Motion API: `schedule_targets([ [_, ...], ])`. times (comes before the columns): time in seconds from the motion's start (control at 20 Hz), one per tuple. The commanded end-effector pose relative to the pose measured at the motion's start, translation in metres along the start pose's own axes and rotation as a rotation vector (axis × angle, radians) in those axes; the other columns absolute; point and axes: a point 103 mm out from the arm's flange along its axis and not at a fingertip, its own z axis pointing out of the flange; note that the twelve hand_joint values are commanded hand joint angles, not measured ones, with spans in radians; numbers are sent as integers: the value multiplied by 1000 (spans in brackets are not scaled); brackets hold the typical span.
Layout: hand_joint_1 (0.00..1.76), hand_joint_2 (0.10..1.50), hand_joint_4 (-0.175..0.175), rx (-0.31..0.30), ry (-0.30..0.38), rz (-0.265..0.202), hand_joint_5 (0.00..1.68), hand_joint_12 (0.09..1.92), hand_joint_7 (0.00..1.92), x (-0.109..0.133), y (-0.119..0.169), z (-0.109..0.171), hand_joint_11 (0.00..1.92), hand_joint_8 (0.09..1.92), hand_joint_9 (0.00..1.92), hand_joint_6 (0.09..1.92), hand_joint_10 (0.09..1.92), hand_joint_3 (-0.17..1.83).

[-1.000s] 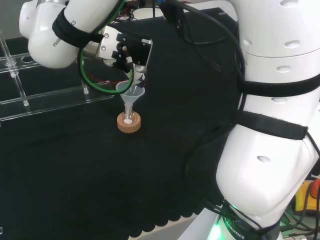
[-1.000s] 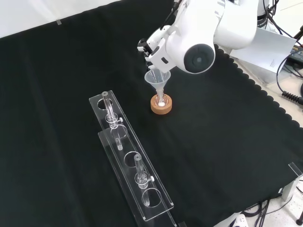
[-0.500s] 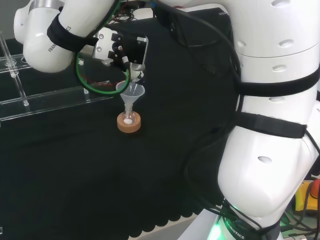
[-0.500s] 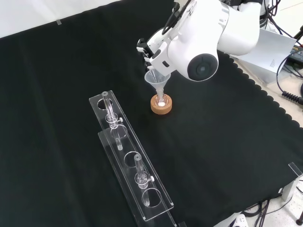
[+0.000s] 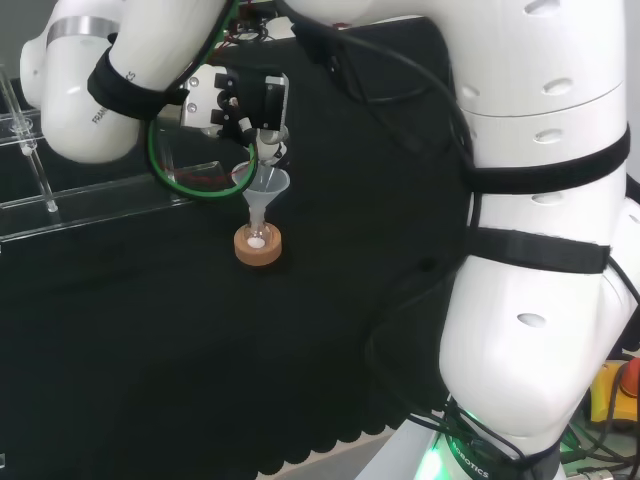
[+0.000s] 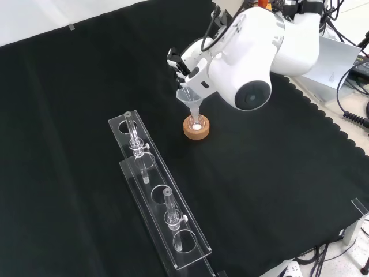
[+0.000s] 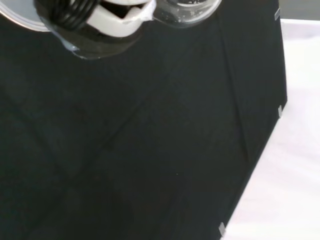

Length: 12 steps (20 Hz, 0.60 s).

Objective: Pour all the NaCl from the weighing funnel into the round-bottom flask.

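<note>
A small round-bottom flask [image 5: 258,236] sits in a cork ring [image 5: 258,248] on the black cloth, with white powder at its bottom. A clear plastic funnel [image 5: 266,186] stands in its neck. My hand [image 5: 238,100] hovers just above that funnel, its fingers curled on a small clear weighing funnel [image 5: 269,148] that is tipped down over the funnel's mouth. The front view has the hand [image 6: 183,62] behind the funnel [image 6: 190,96], flask [image 6: 196,122] and cork ring [image 6: 196,130]. In the wrist view a clear vessel [image 7: 187,9] lies beside a blurred white part of the hand [image 7: 120,19].
Two long clear acrylic racks [image 6: 155,193] holding glass pieces lie to the left of the flask in the front view, and far left in the head view [image 5: 90,195]. The arm's big white link [image 6: 253,52] hangs over the cloth behind the flask. The cloth's scalloped edge [image 6: 323,124] runs at the right.
The hand with the weighing funnel has shifted slightly up and left in the head view, and the arm's link has swung rightward in the front view. Flask, funnel and racks stayed put.
</note>
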Motion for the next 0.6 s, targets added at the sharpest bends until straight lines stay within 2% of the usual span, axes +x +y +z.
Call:
schedule_targets([
  [0.05,1128,756,77,16,-56,11,1206,748,1263,0,0,-2,1225,417,1479,743,87,529],
  [0.6,1128,754,79,15,-117,26,1205,747,1263,2,-3,-6,1225,415,1479,746,87,533],
])
